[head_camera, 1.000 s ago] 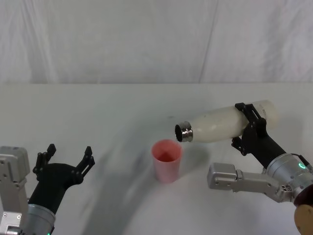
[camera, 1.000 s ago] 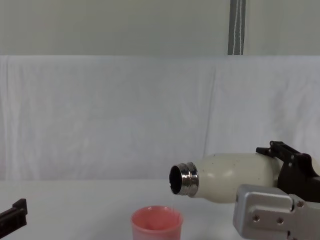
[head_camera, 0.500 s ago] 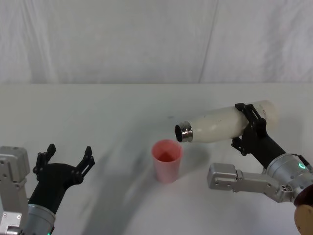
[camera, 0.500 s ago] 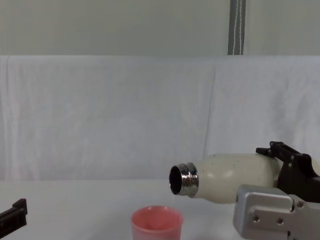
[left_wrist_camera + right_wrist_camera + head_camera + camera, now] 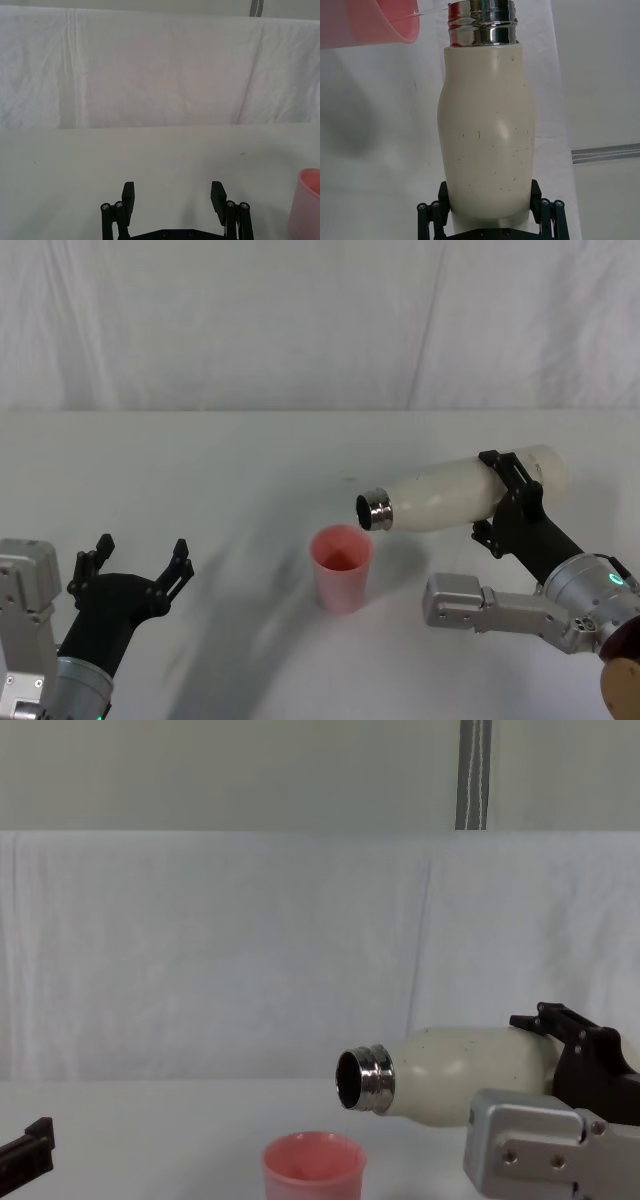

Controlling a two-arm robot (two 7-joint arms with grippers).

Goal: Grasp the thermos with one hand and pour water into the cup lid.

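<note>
Right gripper (image 5: 508, 502) clamped around thermos (image 5: 455, 493), tipped near-horizontal, steel neck above cup lid (image 5: 341, 567) for pouring; left gripper (image 5: 133, 571) spread, idle near-left.

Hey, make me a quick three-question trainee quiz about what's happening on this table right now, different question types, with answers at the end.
1. True or false: the thermos stands upright on the table.
2. Which claw holds the thermos? A) left claw B) right claw C) neither
3. Fill in: the steel neck of the thermos hangs above the rim of the ____.

Key
1. False. It is tipped almost level, held off the table, mouth toward the cup lid.
2. B. The right claw is clamped around the thermos near its base; the left claw is open and parked at the table's near left.
3. Cup lid; the right wrist view shows a thin stream of water running toward it.
</note>
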